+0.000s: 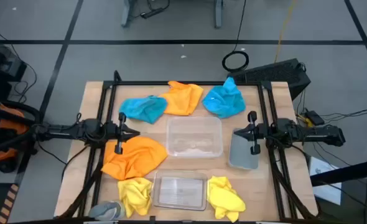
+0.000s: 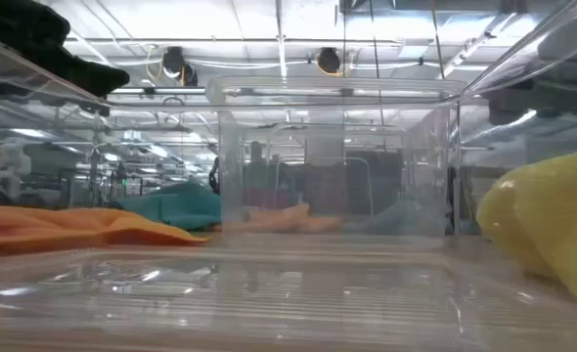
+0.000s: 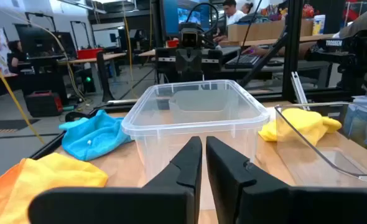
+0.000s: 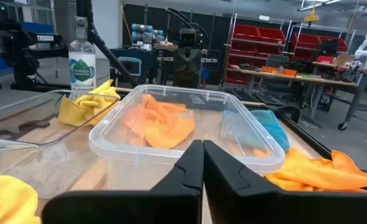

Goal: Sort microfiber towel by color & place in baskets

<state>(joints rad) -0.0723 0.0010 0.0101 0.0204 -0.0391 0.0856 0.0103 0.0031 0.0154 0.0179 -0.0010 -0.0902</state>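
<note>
Six microfiber towels lie on the wooden table: two blue and one orange at the far side, a second orange at the left, and two yellow at the near edge. Of the three baskets, a clear one stands in the middle, another clear one near the front edge, and a greyish one at the right. My left gripper hovers shut left of the middle basket. My right gripper hovers shut on its right.
A small grey thing lies at the near left corner beside a yellow towel. Black frame rails run along both sides of the table. In the right wrist view a bottle stands beyond the table.
</note>
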